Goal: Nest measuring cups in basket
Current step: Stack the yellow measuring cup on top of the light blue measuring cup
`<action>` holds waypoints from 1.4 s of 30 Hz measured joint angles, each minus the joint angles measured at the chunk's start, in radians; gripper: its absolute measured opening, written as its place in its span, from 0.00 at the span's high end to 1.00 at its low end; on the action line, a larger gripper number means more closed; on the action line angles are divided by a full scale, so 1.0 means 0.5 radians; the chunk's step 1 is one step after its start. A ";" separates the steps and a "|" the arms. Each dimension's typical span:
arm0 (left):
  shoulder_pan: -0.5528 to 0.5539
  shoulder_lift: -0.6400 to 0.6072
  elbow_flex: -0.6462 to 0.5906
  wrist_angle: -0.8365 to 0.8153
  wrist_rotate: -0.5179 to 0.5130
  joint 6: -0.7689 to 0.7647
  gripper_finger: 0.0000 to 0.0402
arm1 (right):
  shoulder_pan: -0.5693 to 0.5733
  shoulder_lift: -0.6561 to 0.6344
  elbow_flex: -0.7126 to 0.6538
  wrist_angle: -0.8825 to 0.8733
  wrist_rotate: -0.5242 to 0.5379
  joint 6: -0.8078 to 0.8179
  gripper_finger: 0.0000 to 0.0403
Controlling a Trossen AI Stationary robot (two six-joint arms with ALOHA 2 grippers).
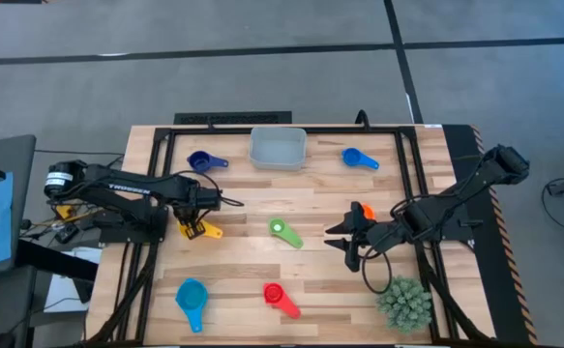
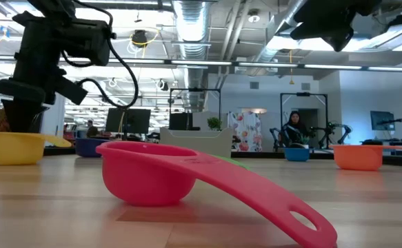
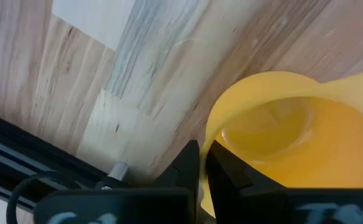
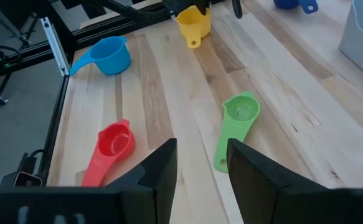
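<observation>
My left gripper [image 1: 192, 218] is at the table's left, shut on the yellow cup [image 1: 202, 230], which stands on the wood [image 2: 11, 147]. My right gripper [image 1: 344, 242] is open above the table right of centre and points at the green cup [image 4: 238, 121]. The orange cup [image 1: 364, 210] stands right beside it, on the far side. The dark blue cup [image 1: 204, 161], the basket [image 1: 278, 148] and the blue cup [image 1: 359, 159] sit along the far side. The light blue cup [image 1: 192, 300] and the red cup [image 1: 280, 298] lie near the front edge. My left gripper pinches the yellow cup's wall at the rim [image 3: 210, 132], with one finger [image 3: 228, 169] inside the bowl and the other [image 3: 186, 163] outside. The fingers come from above, pointing down. The cup stands upright with its bottom on the table [image 2: 11, 160].
A spiky green plant [image 1: 404, 304] stands at the near right corner. A black frame [image 1: 165, 174] runs around the work area. The basket holds nothing. Bare wood lies between the green cup and the basket. A person [image 2: 294, 127] is in the room far behind.
</observation>
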 joint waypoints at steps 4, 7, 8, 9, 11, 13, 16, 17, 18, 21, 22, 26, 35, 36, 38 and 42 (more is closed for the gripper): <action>-0.043 -0.024 0.004 -0.002 -0.012 0.036 0.99 | 0.000 0.000 0.000 0.000 0.001 0.000 0.61; -0.111 -0.024 0.044 -0.010 -0.054 0.055 1.00 | 0.000 0.000 0.000 0.000 0.001 0.001 0.61; -0.139 -0.024 0.061 -0.015 -0.084 0.062 1.00 | 0.000 0.000 0.000 0.000 0.001 0.002 0.62; -0.165 -0.024 0.079 -0.018 -0.105 0.083 1.00 | 0.000 0.000 0.000 0.001 0.001 0.009 0.62; -0.217 -0.024 0.114 -0.019 -0.117 0.115 1.00 | 0.000 0.000 0.000 0.002 0.002 0.014 0.62; -0.261 -0.024 0.150 -0.020 -0.116 0.140 1.00 | 0.000 0.000 0.000 0.005 0.002 0.014 0.63; -0.331 -0.024 0.217 -0.049 -0.115 0.163 1.00 | -0.003 0.000 0.000 0.013 0.002 0.013 0.63; -0.362 -0.024 0.247 -0.061 -0.112 0.176 1.00 | -0.006 0.000 0.000 0.015 0.002 0.013 0.64; -0.397 -0.024 0.280 -0.080 -0.106 0.193 1.00 | -0.008 0.000 0.000 0.014 0.002 0.014 0.64; -0.521 -0.024 0.415 -0.182 -0.032 0.255 1.00 | -0.019 0.000 0.000 0.017 0.002 0.015 0.64; -0.566 -0.024 0.466 -0.214 0.030 0.265 1.00 | -0.019 0.000 -0.001 0.022 0.002 0.015 0.65; -0.782 -0.024 0.645 -0.256 0.492 0.246 1.00 | -0.019 -0.001 -0.001 0.086 0.003 0.016 0.65; -1.434 -0.022 0.715 0.016 0.428 0.391 1.00 | -0.005 -0.001 -0.001 0.104 0.042 0.016 0.66; -1.481 -0.022 0.715 0.068 0.354 0.364 1.00 | -0.011 -0.001 -0.001 0.114 0.043 0.016 0.66; -1.554 -0.022 0.715 0.166 0.228 0.329 1.00 | -0.021 -0.001 -0.001 0.139 0.042 0.016 0.66; -1.635 0.022 0.716 0.257 0.145 0.324 1.00 | -0.034 -0.001 -0.001 0.191 0.039 0.015 0.65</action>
